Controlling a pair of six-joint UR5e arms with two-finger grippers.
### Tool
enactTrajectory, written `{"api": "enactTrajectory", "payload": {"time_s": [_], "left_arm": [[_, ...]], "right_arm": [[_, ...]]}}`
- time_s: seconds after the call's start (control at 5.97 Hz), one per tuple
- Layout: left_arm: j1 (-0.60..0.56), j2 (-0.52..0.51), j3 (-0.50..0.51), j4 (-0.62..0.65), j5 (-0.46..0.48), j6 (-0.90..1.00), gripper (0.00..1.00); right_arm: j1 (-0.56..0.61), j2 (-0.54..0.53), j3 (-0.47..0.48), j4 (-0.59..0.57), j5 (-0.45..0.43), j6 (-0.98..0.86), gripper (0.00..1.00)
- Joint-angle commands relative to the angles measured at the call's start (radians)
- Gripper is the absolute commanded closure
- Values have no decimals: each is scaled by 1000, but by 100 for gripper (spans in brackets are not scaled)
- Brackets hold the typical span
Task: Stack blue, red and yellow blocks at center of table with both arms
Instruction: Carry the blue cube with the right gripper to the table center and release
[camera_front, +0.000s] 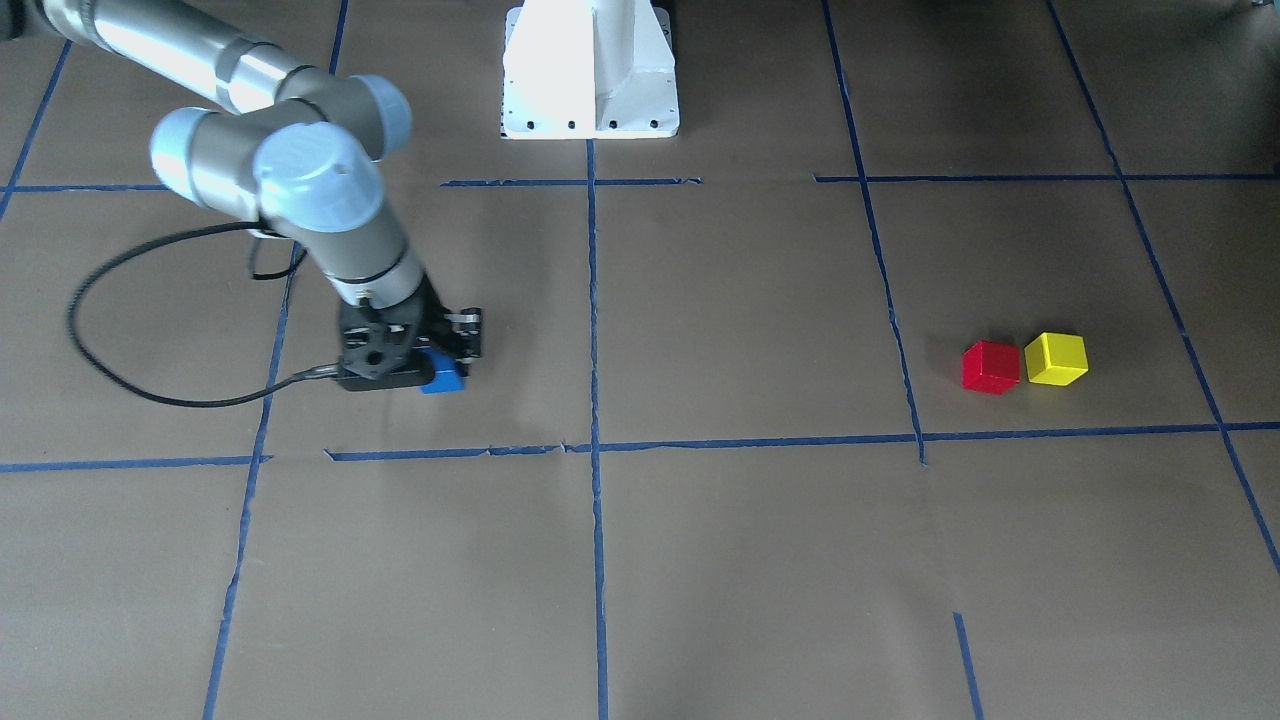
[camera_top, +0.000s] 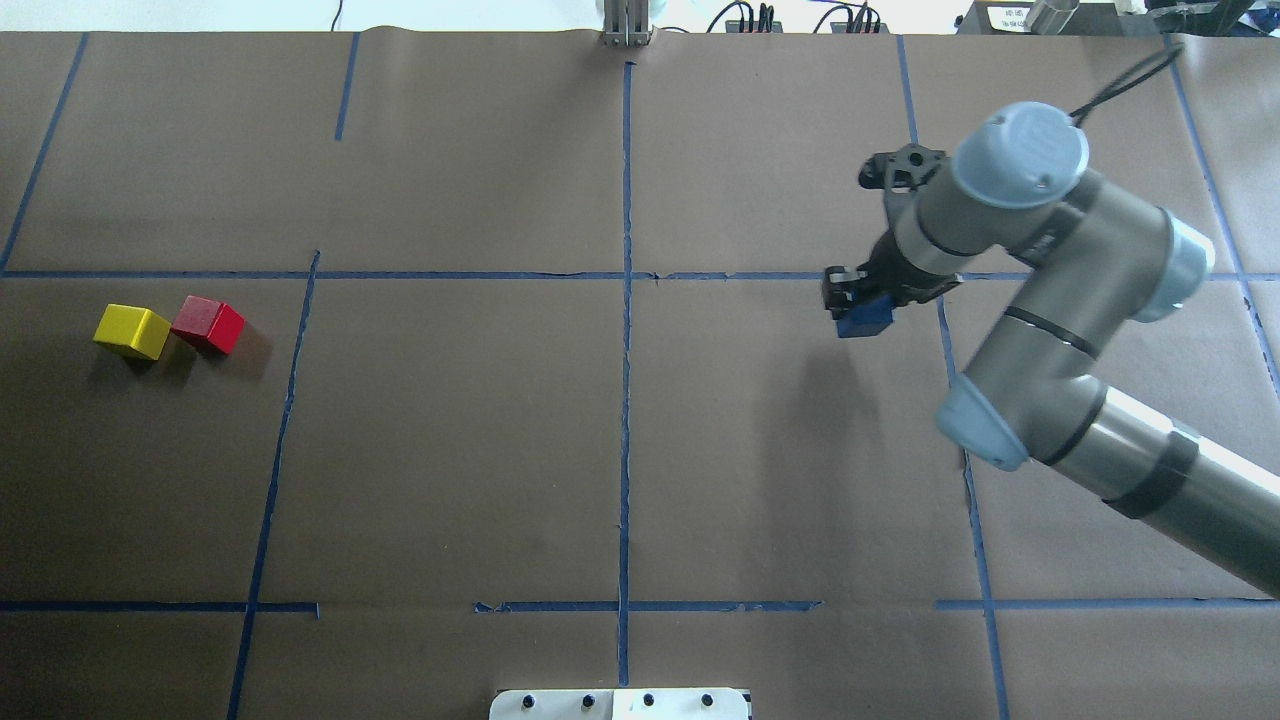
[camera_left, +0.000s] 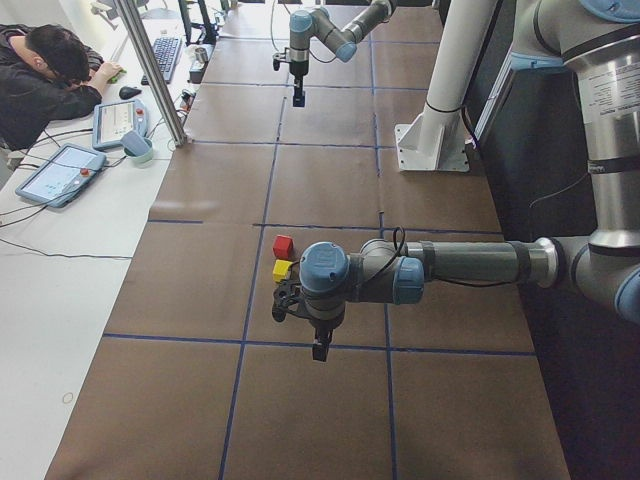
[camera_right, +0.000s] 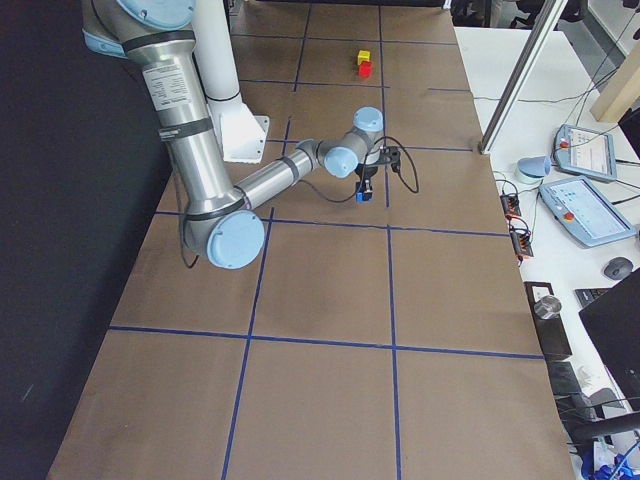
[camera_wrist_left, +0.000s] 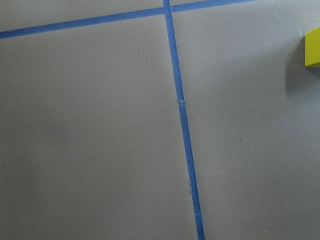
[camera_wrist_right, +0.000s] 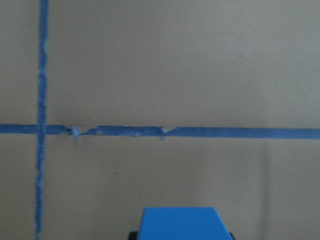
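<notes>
And the right gripper (camera_front: 447, 358) had its prize — its fingers were clamped on the blue block (camera_front: 443, 377), which stuck out just past the fingertips. From overhead the block sat tucked at that gripper's tip, and the arm's shadow fell apart from it on the brown bench (camera_front: 700, 560), so the block looked to be held off the surface. The right wrist camera showed a blue face of the block at the bottom edge, right at the gripper, with a crossing of blue tape lines (camera_wrist_right: 200, 132) ahead of it. Well apart from this gripper, far across the bench on the other arm's side, the red block (camera_front: 991, 367) and the yellow block (camera_front: 1056, 359) lay just beside each other, the red one the nearer of the two to the right gripper. The left gripper (camera_left: 320, 348) showed only in the side view, pointing down over the bench near that pair — whether it was open or closed could not be told. Its wrist camera caught a sliver of the yellow block off at one edge, and tape crossing the bench below.
</notes>
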Motion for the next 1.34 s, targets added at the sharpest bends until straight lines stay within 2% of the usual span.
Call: {"api": "enactTrajectory", "payload": {"time_s": [0.0,0.17,0.5,0.84,1.01,1.17], "left_arm": [[0,0,1,1,-1,0,0],[0,0,3,3,-1,0,0],[2,0,4,3,-1,0,0],[0,2,3,3,-1,0,0],[2,2,4,3,-1,0,0],[2,2,6,3,-1,0,0]], "right_arm": [[-107,178,-142,-6,-80,153,87],[-145,244,-228,-2,-123,191,86],[-156,228,-238,0,-127,187,78],[-158,206,-236,0,-128,170,76],[-156,208,-236,0,-128,167,61],[-158,211,-235,1,-128,175,1]]}}
